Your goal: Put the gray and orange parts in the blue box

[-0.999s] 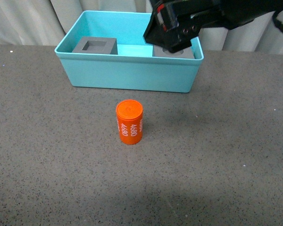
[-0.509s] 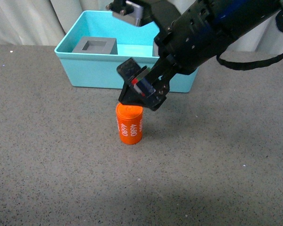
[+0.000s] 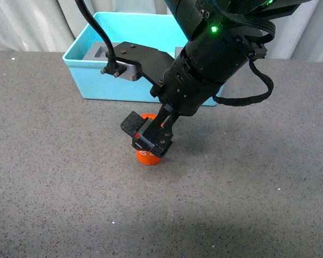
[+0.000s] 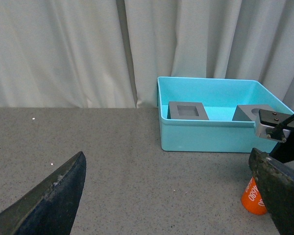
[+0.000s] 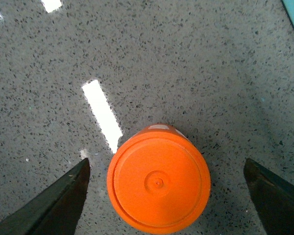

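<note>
Two gray cubes already lie in the blue box: the cube with the square recess at one end, the cube with the round recess at the other, apart from each other. Only the orange cylinder is left out, upright on the dark speckled surface a little in front of the box.

A second ago the right arm hung over the box, above the round-recess cube. Half a second ago it had swung out and was poised just above the cylinder. Now the right tool has dropped around the cylinder, which has not shifted from its spot. In the right wrist view the cylinder's lid sits between the two dark fingers, with bare surface showing on either side, so the tool is spread and not yet gripping. The cylinder sits somewhat nearer one finger than the other.

I judge that the cubes are dealt with and the final pick is about to begin: closing on the cylinder, lifting it clear of the box rim and carrying it into the free space between the cubes.

Left tool is spread wide with nothing between its fingers, well away from the box.
</note>
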Robot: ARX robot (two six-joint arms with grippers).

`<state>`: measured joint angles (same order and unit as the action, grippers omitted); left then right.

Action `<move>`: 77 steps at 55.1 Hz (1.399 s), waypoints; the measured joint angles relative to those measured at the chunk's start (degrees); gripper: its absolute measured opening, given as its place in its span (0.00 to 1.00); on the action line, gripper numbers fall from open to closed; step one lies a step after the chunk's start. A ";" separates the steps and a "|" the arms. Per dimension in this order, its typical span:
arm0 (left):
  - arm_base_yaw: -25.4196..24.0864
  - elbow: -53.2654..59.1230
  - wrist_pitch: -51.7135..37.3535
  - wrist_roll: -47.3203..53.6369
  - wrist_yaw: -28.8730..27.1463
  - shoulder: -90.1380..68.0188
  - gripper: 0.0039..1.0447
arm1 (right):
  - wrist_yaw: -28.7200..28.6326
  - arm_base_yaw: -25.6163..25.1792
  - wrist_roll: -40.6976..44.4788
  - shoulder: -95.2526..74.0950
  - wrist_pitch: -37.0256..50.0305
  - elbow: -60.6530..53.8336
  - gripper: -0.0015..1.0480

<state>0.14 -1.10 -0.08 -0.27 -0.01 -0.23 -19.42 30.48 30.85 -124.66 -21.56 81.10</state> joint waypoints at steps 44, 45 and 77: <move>0.00 0.00 0.04 0.00 0.00 0.00 0.94 | -1.57 -6.80 -11.87 8.61 7.32 11.69 0.42; 0.00 0.00 0.04 0.00 0.00 0.00 0.94 | -1.18 -7.13 -12.20 8.44 7.37 12.66 0.42; 0.00 0.00 0.04 0.00 0.00 0.00 0.94 | 2.56 -6.49 -14.69 -18.05 -7.74 44.17 0.42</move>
<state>0.14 -1.10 -0.03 -0.27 -0.01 -0.23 -16.86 23.99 16.16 -142.71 -29.30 125.27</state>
